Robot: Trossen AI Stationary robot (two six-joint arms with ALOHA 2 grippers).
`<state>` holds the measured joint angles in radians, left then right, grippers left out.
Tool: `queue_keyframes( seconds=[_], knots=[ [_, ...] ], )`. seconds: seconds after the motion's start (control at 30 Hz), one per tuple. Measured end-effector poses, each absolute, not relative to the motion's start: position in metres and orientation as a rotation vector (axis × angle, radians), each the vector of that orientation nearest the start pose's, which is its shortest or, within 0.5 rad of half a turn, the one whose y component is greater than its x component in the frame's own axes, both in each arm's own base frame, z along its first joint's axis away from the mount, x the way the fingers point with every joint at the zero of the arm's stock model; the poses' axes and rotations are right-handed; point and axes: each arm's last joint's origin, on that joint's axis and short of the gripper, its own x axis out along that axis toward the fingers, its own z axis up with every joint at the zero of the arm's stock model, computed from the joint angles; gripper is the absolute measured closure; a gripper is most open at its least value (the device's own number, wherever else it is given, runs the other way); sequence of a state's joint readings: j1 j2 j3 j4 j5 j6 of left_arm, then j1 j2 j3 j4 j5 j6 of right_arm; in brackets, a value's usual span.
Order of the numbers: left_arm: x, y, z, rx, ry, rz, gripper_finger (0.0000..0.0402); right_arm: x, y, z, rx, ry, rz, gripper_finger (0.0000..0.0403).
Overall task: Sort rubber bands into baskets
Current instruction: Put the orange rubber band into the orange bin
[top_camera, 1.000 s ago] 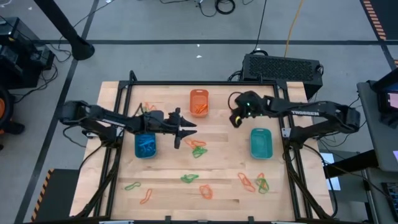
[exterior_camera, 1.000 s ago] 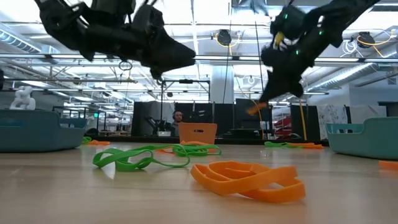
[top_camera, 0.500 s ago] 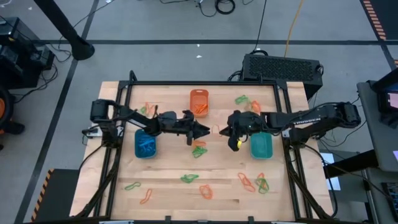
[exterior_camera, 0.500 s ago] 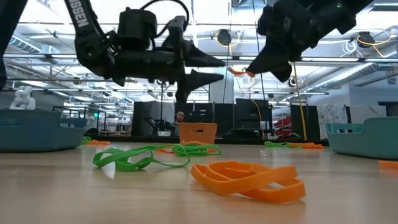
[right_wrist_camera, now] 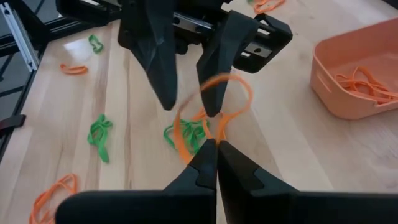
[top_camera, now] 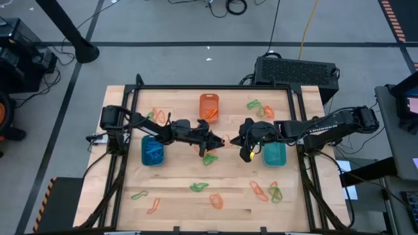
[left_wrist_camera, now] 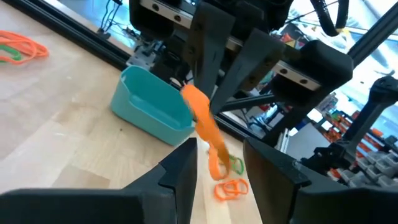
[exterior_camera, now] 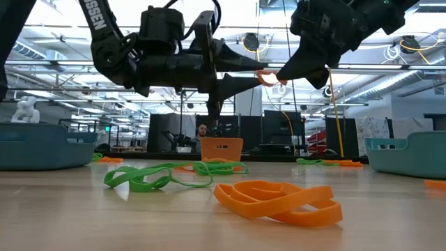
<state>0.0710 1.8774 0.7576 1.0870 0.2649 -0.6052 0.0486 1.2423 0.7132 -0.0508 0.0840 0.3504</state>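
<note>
1. The blue basket (top_camera: 153,152) on the left holds blue bands.
2. The orange basket (top_camera: 209,108) at the back holds orange bands; the teal basket (top_camera: 274,153) sits on the right.
3. Mid-table, the right gripper (top_camera: 234,140) pinches an orange rubber band (right_wrist_camera: 211,109) in the air, its fingers pressed together.
4. The left gripper (top_camera: 221,142), fingers spread, has closed in; its tips now flank that band.

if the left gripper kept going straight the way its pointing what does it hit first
Most likely the orange rubber band hanging from the shut right gripper: the open left gripper points right at it, fingers either side. Just beyond comes the right gripper itself, then the teal-green basket, though depth is hard to judge.
</note>
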Motion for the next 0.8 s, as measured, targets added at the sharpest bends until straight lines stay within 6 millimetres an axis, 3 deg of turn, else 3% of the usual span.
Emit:
queue_keyframes(
  seconds=[0.1,0.27,0.57,0.8],
  knots=[
    [0.356,0.018,0.157,-0.6,0.091,-0.172,0.0295,0.257,0.01,0.229,0.298,0.567,-0.132,0.0402],
    [0.356,0.019,0.157,-0.579,0.082,-0.145,0.0389,0.257,0.012,0.228,0.242,0.573,-0.105,0.0396],
    [0.357,0.032,0.16,-0.593,0.131,-0.089,0.0398,0.257,0.012,0.228,0.17,0.576,-0.085,0.0372],
    [0.357,0.056,0.193,-0.483,0.268,0.106,0.0399,0.252,0.011,0.222,0.111,0.664,-0.087,0.0336]
  ],
)
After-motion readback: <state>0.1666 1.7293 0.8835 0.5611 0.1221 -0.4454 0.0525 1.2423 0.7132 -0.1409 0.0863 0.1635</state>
